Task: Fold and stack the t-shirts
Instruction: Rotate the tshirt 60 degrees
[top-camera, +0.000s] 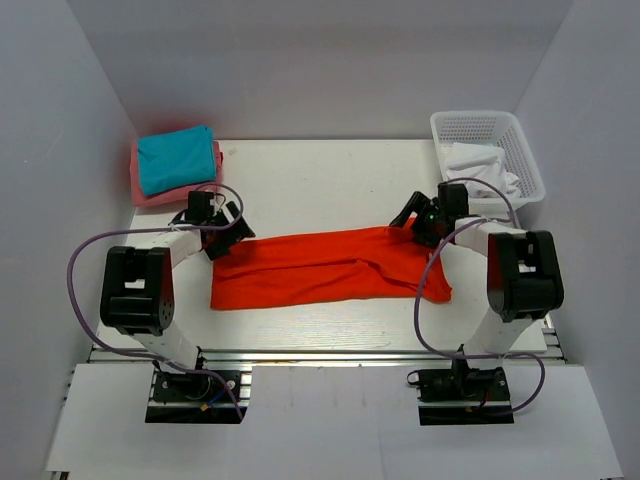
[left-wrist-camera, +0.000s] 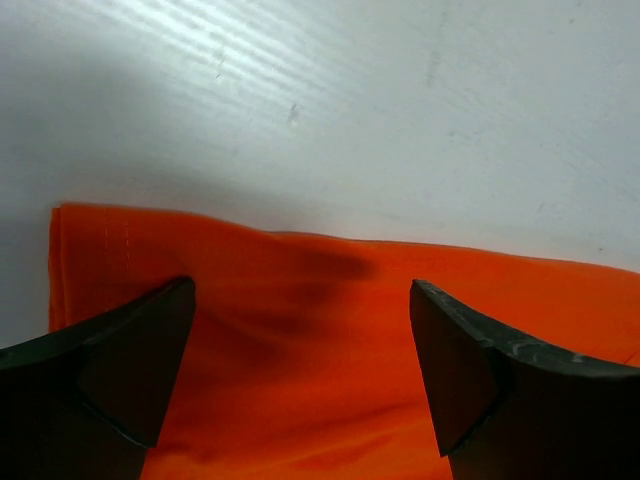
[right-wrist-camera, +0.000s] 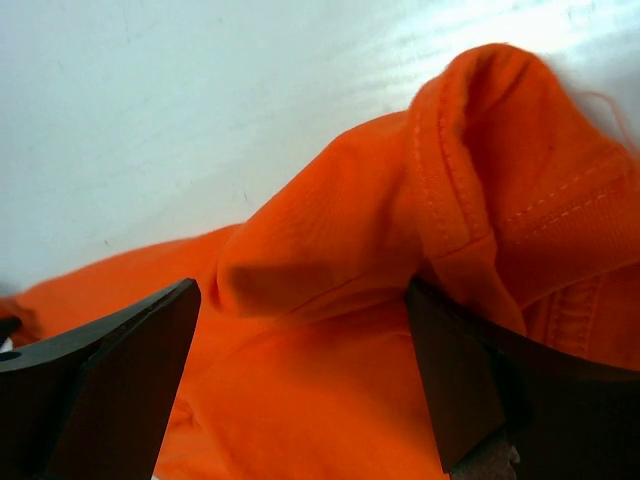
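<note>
The orange shirt (top-camera: 320, 268) lies on the tabletop (top-camera: 320, 180) as a long band, seemingly folded once along its length, stretched between my two arms. My left fingers (left-wrist-camera: 120, 360) stand wide apart over the far corner of its left end, with nothing between them but flat cloth below. My right fingers (right-wrist-camera: 110, 370) are just as wide at its right end. They straddle a hump where the cloth rises, double-stitched along its edge. I cannot tell whether either pair touches the cloth.

Beyond the shirt's left end a teal shirt (top-camera: 177, 158) sits folded on a pink shirt (top-camera: 150, 190). Beyond its right end white shirts (top-camera: 480, 165) wait in a basket (top-camera: 470, 122).

I judge this shirt light, limp and not slippery. It will sag and drag wherever it is unsupported, and a pinch on one layer will peel that layer off the one under it. So I want all layers at each end in the pinch. On the left that means the corner by the hem, where the edge is straight. On the right it means the stitched hump, which is thicker and gives something firm to close on. Lifting both ends evenly should keep the fold from skewing. The main risk I see is a loose sleeve sliding out.
</note>
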